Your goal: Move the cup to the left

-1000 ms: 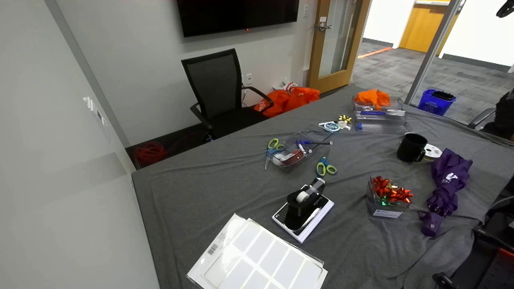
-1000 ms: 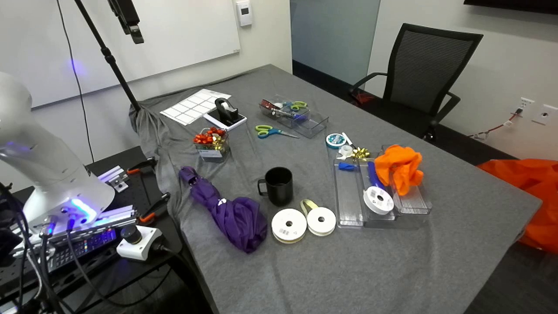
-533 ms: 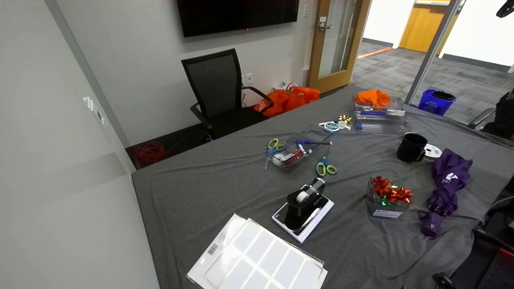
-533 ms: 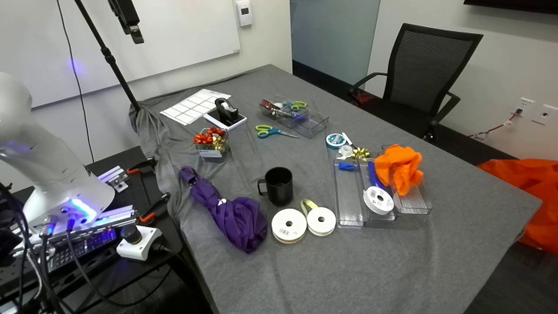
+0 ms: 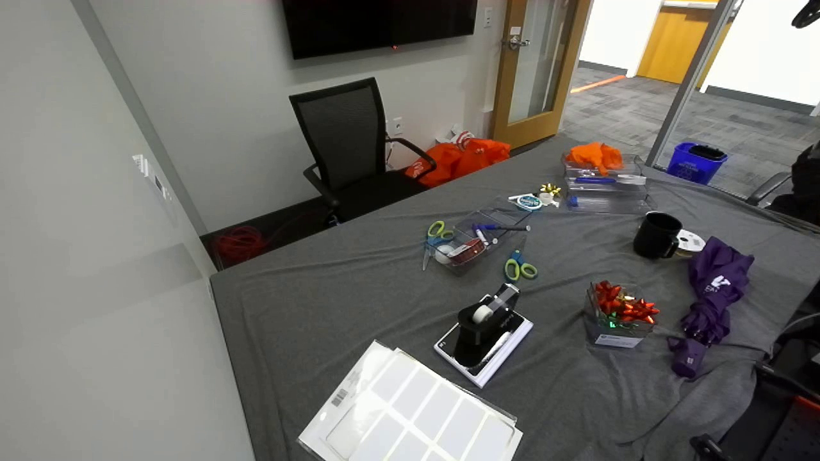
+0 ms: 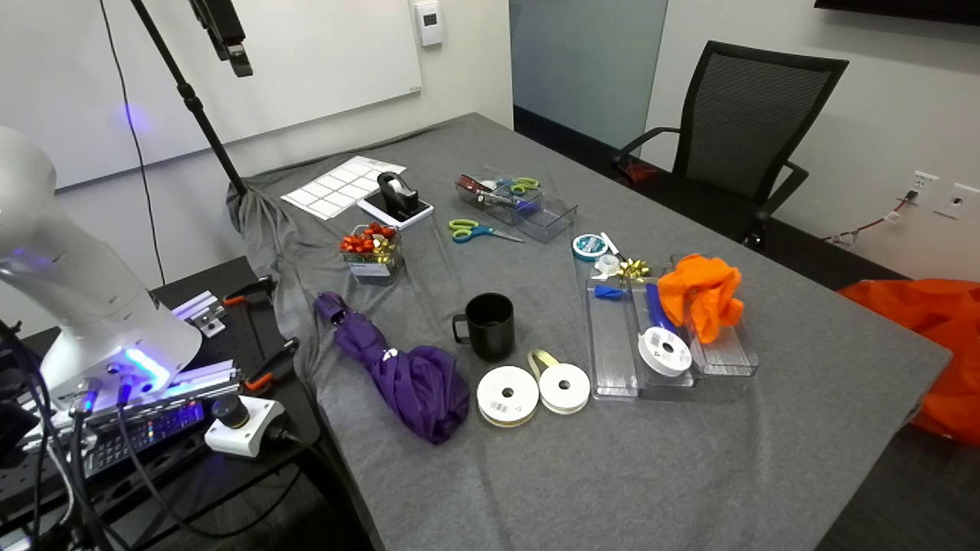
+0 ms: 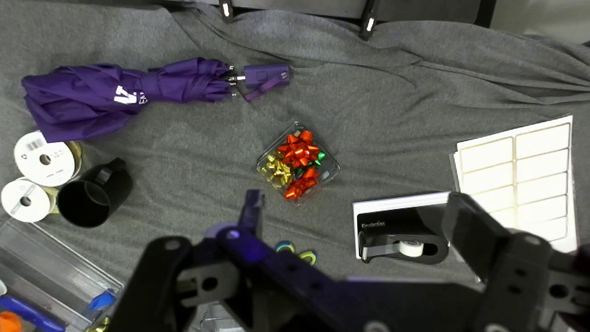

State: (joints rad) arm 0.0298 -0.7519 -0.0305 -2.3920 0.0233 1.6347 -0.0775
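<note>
The cup is a black mug (image 6: 494,329) standing upright on the grey cloth of the table. It also shows in an exterior view (image 5: 655,237) and at the left of the wrist view (image 7: 87,200). Its handle points towards the purple umbrella. My gripper (image 7: 357,200) is open in the wrist view, its two fingers wide apart with nothing between them. It is high above the table, over the tape dispenser's side, and the cup lies well to the left of the fingers in that view. A black part at the top of an exterior view looks like part of my gripper.
A folded purple umbrella (image 6: 421,390) and white ribbon spools (image 6: 507,396) lie close to the cup. Clear trays (image 6: 612,367) hold an orange cloth (image 6: 700,295). A box of bows (image 6: 371,256), scissors (image 6: 478,231), a tape dispenser (image 6: 398,199) and label sheets (image 6: 337,187) lie farther off.
</note>
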